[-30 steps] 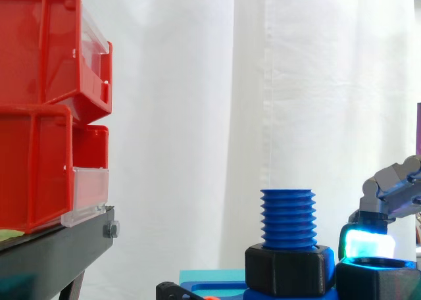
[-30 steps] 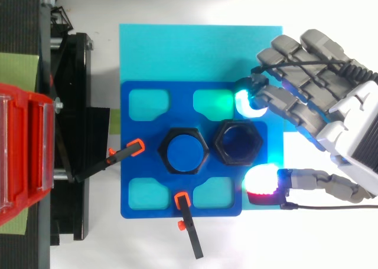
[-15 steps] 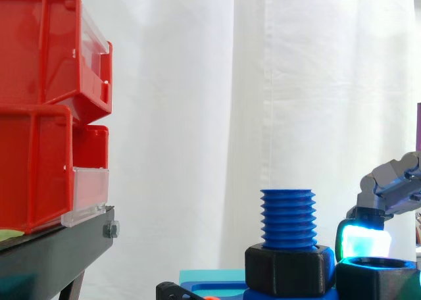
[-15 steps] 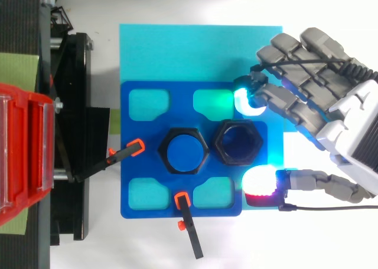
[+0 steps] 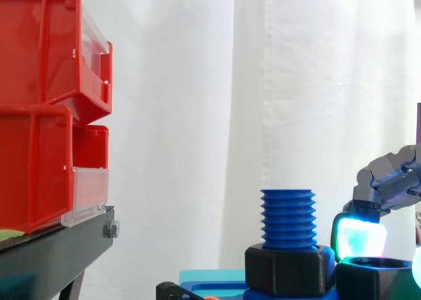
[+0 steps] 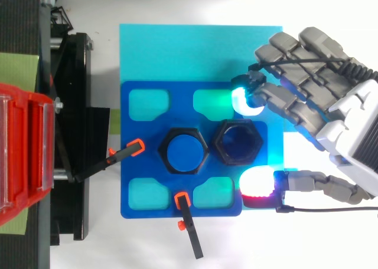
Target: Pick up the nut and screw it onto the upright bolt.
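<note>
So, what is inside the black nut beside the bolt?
The nut has nothing in its hole; the blue base shows through, in shadow. Its rim hides the base directly beneath.

bright white curtain (image 5: 263,83) behind; stacked red bins (image 5: 39,116) on a black stand (image 5: 59,254), left.

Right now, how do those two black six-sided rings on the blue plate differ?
The base nut has the blue bolt standing through it; the loose nut's hole is empty. The loose nut lies between the hand's fingertips; the base nut stands clear of them. Both are black hexagons.
</note>
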